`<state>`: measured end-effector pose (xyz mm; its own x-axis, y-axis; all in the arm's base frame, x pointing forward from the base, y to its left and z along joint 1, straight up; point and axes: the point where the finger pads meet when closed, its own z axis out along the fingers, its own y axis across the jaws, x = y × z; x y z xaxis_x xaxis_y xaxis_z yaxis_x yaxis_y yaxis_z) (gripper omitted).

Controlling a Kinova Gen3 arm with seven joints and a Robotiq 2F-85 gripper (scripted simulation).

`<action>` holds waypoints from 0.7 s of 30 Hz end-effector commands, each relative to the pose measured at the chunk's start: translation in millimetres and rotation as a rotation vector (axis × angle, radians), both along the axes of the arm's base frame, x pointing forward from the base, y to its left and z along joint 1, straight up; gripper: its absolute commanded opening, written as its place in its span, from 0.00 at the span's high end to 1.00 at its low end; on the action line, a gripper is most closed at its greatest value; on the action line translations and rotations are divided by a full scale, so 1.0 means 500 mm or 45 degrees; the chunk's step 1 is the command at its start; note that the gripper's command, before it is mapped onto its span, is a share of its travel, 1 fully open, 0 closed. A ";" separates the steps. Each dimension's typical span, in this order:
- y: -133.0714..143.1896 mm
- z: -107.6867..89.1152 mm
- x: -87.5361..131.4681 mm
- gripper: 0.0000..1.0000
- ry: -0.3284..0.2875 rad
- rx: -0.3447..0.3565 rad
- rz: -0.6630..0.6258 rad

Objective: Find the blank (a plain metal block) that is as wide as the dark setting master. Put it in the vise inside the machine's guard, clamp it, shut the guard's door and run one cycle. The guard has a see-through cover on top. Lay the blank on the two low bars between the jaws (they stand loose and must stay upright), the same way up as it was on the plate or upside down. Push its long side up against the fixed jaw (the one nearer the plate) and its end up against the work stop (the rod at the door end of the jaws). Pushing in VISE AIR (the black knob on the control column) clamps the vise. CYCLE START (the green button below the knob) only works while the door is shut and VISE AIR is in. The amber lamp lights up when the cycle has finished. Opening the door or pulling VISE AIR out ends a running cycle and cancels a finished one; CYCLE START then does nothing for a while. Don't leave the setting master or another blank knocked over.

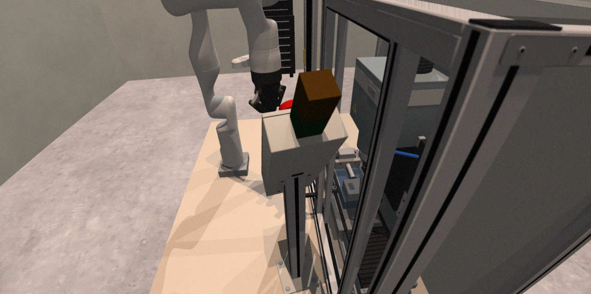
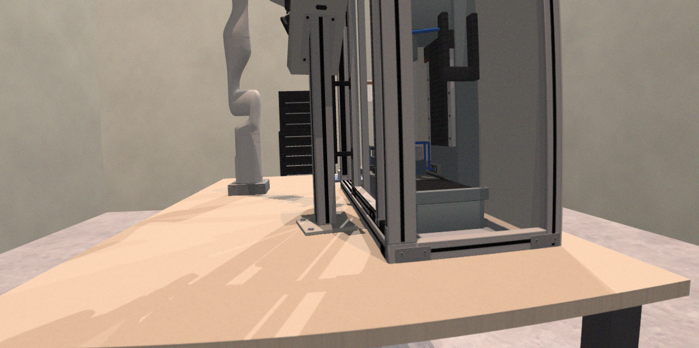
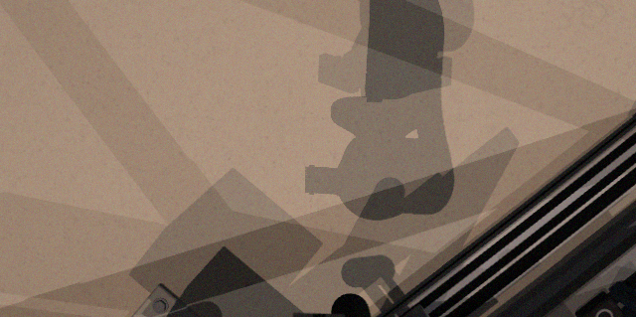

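My gripper [image 1: 268,109] is shut with nothing visible in it, high behind the control box [image 1: 285,164] [image 2: 317,28]. Its fingertips are partly hidden. The box's face with the knob and green button is turned away; a red part [image 1: 286,105] shows past its edge. The lamp's amber block [image 1: 320,85] looks dark. Inside the guard [image 1: 396,15] [image 2: 400,101], grey vise parts [image 1: 352,187] show between the posts. Jaws, bars and any blank there cannot be made out. A black handle bar end [image 3: 351,305] shows low in the wrist view. Door state cannot be told. Plate and setting master are not visible.
The control column [image 1: 295,226] [image 2: 322,125] stands close beside the guard's front rail [image 3: 542,208]. Its foot plate [image 3: 161,302] is at the wrist view's lower left. Arm shadows cross the wooden table [image 2: 195,267]. A black drawer cabinet [image 2: 294,140] stands behind.
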<state>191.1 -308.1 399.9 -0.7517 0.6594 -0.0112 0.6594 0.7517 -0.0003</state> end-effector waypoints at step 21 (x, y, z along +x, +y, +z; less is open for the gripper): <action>-0.002 -0.002 -0.009 0.90 0.005 0.001 0.474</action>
<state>191.3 -308.2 400.4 -0.9310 0.3648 -0.0130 0.3649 0.9310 -0.0062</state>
